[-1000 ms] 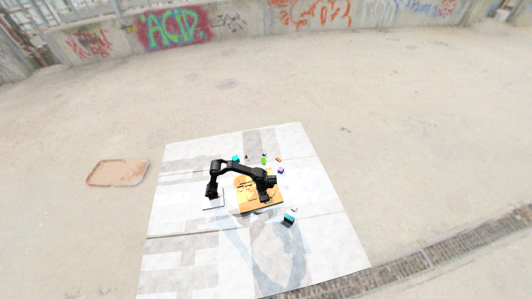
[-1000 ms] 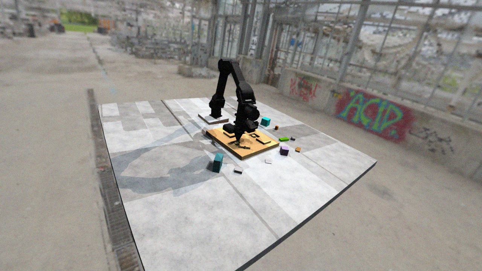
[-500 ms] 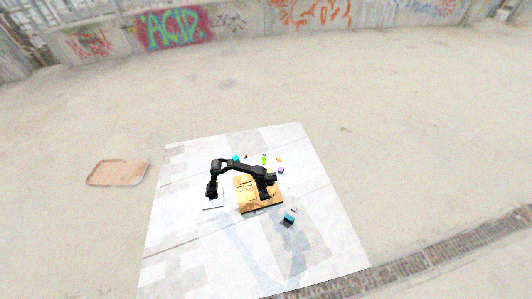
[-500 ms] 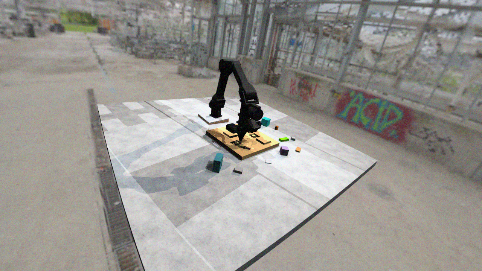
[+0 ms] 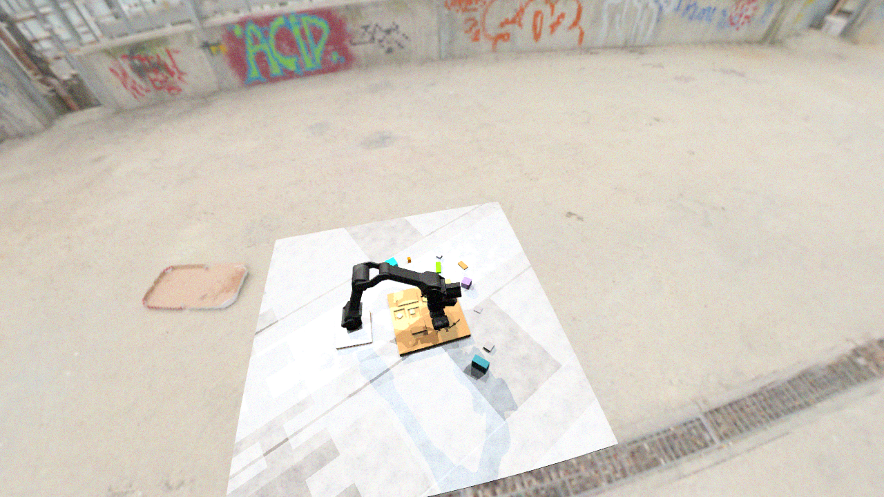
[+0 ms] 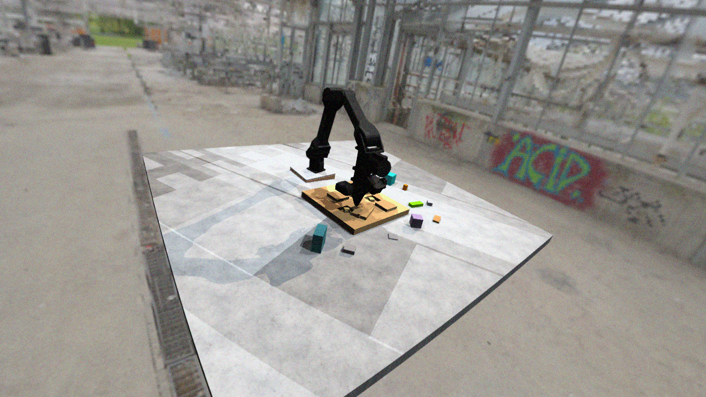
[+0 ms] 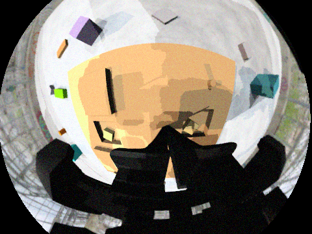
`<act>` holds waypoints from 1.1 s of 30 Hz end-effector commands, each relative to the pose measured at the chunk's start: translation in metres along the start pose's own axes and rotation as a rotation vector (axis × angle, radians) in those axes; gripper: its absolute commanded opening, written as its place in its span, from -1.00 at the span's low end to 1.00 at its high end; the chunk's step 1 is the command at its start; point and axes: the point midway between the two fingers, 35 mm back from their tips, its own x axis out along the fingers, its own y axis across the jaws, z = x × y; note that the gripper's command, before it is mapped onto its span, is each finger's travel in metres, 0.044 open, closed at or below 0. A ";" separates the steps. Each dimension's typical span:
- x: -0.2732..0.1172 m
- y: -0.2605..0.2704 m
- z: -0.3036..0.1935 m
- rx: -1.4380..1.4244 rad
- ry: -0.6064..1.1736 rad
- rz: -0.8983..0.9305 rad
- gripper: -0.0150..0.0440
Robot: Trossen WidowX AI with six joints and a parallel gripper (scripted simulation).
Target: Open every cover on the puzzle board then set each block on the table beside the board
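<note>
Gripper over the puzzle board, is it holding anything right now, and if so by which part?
Nothing is held: the tool is shut above the puzzle board.

Arm (image 5: 401, 275) (image 6: 362, 128) arched, forearm sloping down; tool (image 6: 357, 203) (image 7: 166, 127) pointing downward, fingers closed together.

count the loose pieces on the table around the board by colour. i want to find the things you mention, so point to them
teal pieces (image 5: 391, 261) (image 5: 480, 363) (image 6: 391, 178) (image 6: 319, 237) (image 7: 77, 153) (image 7: 264, 85): 2
orange pieces (image 5: 408, 259) (image 5: 463, 265) (image 6: 405, 187) (image 6: 437, 218) (image 7: 62, 131) (image 7: 62, 49): 2
green piece (image 5: 438, 266) (image 6: 415, 203) (image 7: 60, 93): 1
purple piece (image 5: 466, 282) (image 6: 416, 220) (image 7: 86, 30): 1
grey pieces (image 5: 439, 256) (image 5: 477, 310) (image 5: 488, 347) (image 6: 429, 203) (image 6: 392, 236) (image 6: 348, 250) (image 7: 52, 90) (image 7: 165, 16) (image 7: 243, 51): 3
total: 9
</note>
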 end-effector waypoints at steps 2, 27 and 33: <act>0.000 0.005 0.005 0.002 0.000 -0.001 -0.49; 0.000 0.023 0.028 0.002 -0.002 0.000 -0.49; -0.006 0.023 0.029 0.002 -0.002 0.000 -0.49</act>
